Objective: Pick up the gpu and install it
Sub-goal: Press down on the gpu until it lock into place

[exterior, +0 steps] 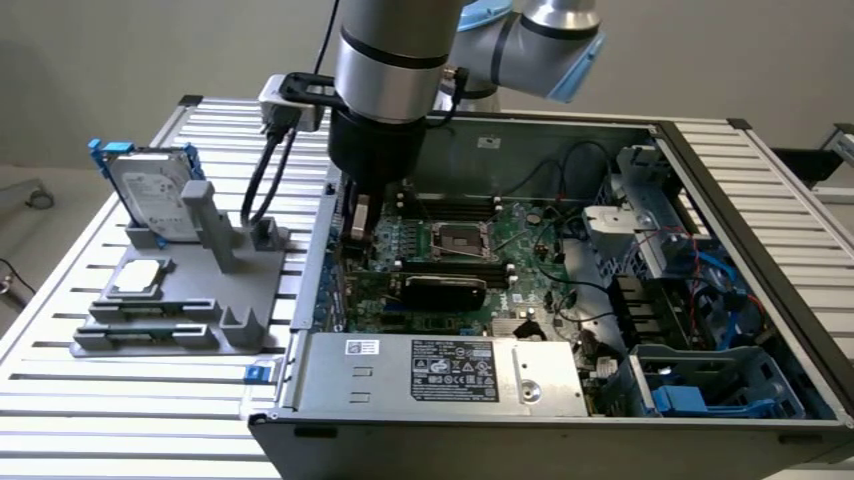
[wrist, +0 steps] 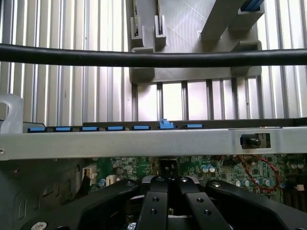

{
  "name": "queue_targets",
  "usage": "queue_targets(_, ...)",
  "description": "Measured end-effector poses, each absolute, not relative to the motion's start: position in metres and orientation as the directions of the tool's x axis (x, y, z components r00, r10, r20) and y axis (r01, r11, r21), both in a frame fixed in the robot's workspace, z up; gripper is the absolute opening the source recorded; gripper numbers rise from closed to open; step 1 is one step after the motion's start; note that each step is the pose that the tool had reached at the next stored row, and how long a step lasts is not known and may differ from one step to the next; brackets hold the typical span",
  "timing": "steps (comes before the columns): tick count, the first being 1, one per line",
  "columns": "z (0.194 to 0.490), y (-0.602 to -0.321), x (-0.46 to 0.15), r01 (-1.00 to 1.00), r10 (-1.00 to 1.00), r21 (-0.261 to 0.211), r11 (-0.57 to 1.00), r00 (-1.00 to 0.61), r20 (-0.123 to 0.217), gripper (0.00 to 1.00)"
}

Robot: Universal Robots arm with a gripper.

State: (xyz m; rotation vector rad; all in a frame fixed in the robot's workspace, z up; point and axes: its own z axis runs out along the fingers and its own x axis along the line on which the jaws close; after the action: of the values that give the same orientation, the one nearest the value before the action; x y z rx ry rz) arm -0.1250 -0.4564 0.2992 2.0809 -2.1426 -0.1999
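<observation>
Silver-grey cylindrical arm [exterior: 388, 55], smooth and metallic, with a pale blue cap [exterior: 577, 70] at the upper joint. Below the silver section, a black cylindrical wrist [exterior: 376, 150], matte, narrowing toward the tool. At the side, a small white box [exterior: 291, 100] with black cables [exterior: 267, 180] looping down from it. Another thin black cable [exterior: 324, 35] running up beside the arm. In the wrist view, a black gripper [wrist: 168, 201]: glossy angled linkage bars, round silver screw heads along them, fingers [wrist: 154, 206] pressed together. Thick black cable [wrist: 153, 57] crossing the view.
</observation>
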Motion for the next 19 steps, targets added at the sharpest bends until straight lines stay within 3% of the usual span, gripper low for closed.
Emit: queue_targets(19,0.2974,-0.4507,-0.1282,-0.980,-0.999,0.197,0.029,-0.026,0.019,0.11)
